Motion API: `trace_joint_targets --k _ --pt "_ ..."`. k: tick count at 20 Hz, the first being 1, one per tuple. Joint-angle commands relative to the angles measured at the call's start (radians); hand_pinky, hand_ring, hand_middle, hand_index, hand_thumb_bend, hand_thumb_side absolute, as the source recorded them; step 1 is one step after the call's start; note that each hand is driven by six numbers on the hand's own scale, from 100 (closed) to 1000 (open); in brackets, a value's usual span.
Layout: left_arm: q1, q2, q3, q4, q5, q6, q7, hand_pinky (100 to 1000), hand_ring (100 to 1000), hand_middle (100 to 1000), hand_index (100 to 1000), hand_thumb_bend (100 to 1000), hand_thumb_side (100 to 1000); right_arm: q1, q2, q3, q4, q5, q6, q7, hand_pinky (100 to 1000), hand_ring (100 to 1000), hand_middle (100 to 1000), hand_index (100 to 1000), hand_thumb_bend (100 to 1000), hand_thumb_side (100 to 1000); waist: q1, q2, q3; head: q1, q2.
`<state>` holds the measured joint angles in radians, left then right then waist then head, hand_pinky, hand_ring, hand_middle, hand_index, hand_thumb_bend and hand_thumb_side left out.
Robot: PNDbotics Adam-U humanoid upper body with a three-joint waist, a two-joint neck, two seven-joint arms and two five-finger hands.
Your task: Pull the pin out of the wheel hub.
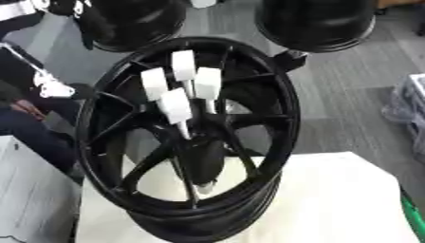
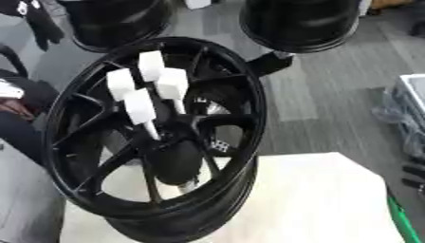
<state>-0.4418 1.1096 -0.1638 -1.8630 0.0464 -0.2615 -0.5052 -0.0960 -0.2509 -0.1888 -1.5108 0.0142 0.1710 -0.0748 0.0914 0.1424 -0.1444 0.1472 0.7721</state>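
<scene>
Left eye view: black spoked wheel hub (image 1: 195, 137) stands tilted on a white counter (image 1: 348, 199), its open face turned up toward the camera; its lower rim rests on the counter's near-left part; four white block-headed pins (image 1: 175, 105) stick out of the hub's centre, clustered close together, heads pointing up and toward the camera; thin pale shafts run from the heads down into the middle of the hub; one more small pale piece (image 1: 204, 188) shows low inside the wheel, between the spokes, too blurred to identify. The left robot hand appears at the top-left edge of the left eye view, its fingers apart. Behind the hub, on the grey floor (image 2: 332, 95), sit two more black wheels (image 2: 303, 23), well apart from the counter; a green strip (image 2: 400, 218) runs along the counter's right edge.
</scene>
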Motion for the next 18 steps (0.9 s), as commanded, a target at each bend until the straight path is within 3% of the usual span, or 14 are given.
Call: trace_joint_targets --k 1,10,13,18 --pt "-0.054 0.017 -0.058 0.041 -0.039 -0.006 -0.043 656 542 604 759 532 100 -0.005 -0.027 -0.001 -0.017 0.007 -0.002 0.002 691 755 764 922 100 999 -0.003 -0.019 0.005 -0.003 -0.002" --pt "-0.213 -0.099 -0.245 0.22 -0.16 -0.066 -0.168 676 562 624 759 508 100 0.002 -0.027 -0.006 -0.016 0.009 -0.001 -0.004 690 755 764 922 100 995 -0.005 -0.028 0.018 -0.018 -0.002" --pt "-0.24 -0.117 -0.255 0.217 -0.179 -0.108 -0.211 702 579 647 762 453 100 0.002 -0.027 -0.006 -0.016 0.008 -0.001 -0.005 690 755 764 922 100 997 -0.005 -0.028 0.019 -0.021 -0.002" --pt "-0.282 -0.121 -0.223 0.167 -0.22 -0.178 -0.28 726 559 706 782 372 100 0.001 -0.026 -0.006 -0.017 0.007 -0.001 -0.005 690 755 764 922 100 999 -0.005 -0.027 0.017 -0.022 -0.002"
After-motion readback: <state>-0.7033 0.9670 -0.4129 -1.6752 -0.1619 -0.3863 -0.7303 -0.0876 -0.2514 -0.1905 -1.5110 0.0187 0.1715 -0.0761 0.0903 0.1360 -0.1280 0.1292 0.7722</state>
